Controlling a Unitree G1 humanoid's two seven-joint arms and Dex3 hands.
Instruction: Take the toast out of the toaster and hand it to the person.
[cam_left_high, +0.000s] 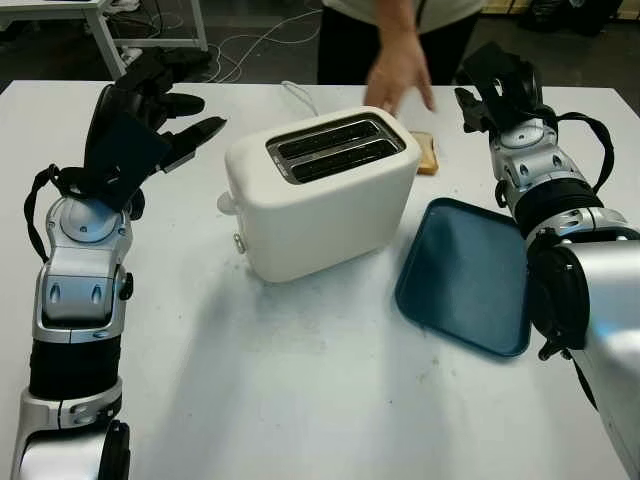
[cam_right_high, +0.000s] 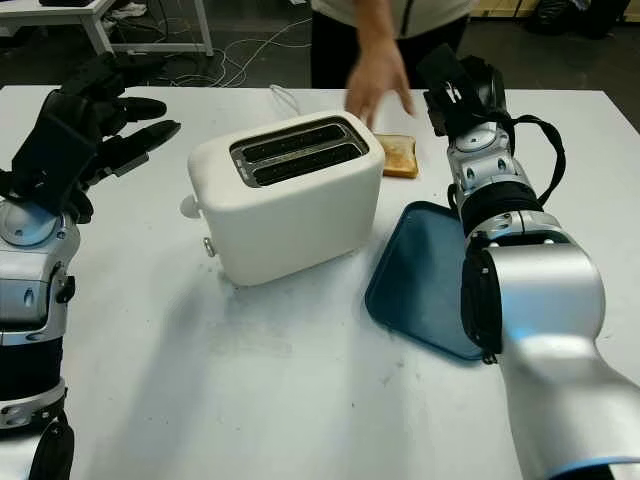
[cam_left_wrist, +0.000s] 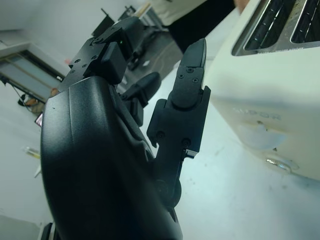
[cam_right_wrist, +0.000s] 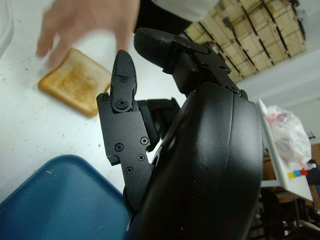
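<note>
A cream toaster (cam_left_high: 320, 195) stands mid-table, its two slots (cam_left_high: 335, 148) dark, no toast sticking out. One slice of toast (cam_right_high: 400, 155) lies flat on the table behind the toaster, also seen as the toast (cam_right_wrist: 75, 81) in the right wrist view. A person's hand (cam_left_high: 398, 72) hovers just above the slice. My left hand (cam_left_high: 150, 115) is raised left of the toaster, open and holding nothing. To the right of the slice, my right hand (cam_left_high: 495, 85) is raised at the far side, also open.
A dark blue tray (cam_left_high: 468, 272) lies on the table right of the toaster, under my right forearm. The person stands at the table's far edge. A white cable (cam_left_high: 298, 95) runs behind the toaster.
</note>
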